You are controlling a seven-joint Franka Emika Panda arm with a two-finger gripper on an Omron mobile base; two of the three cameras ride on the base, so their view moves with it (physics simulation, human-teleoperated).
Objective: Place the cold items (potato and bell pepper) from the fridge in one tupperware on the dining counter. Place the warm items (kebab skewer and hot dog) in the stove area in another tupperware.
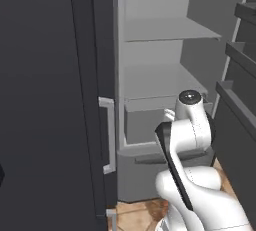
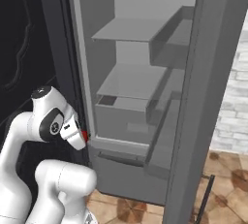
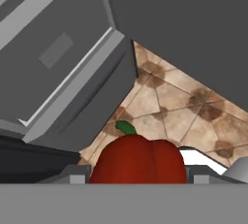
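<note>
The bell pepper (image 3: 138, 160), bright red with a green stem, sits between my gripper's (image 3: 138, 177) fingertips, and the gripper is shut on it. From the right base view, a sliver of the red bell pepper (image 2: 85, 135) shows at the hand, just in front of the fridge's lower left edge. The fridge (image 2: 135, 77) stands open, its pale grey shelves (image 1: 160, 30) bare above a wide drawer (image 1: 145, 125). The potato, both tupperware, the dining counter, the kebab skewer and the hot dog are out of view.
The open fridge door (image 2: 208, 97) stands at the right, with door racks (image 1: 240, 90) close beside the arm. A dark cabinet with a handle (image 1: 107, 135) flanks the fridge on the left. Brown tiled floor (image 3: 179, 97) lies below the hand.
</note>
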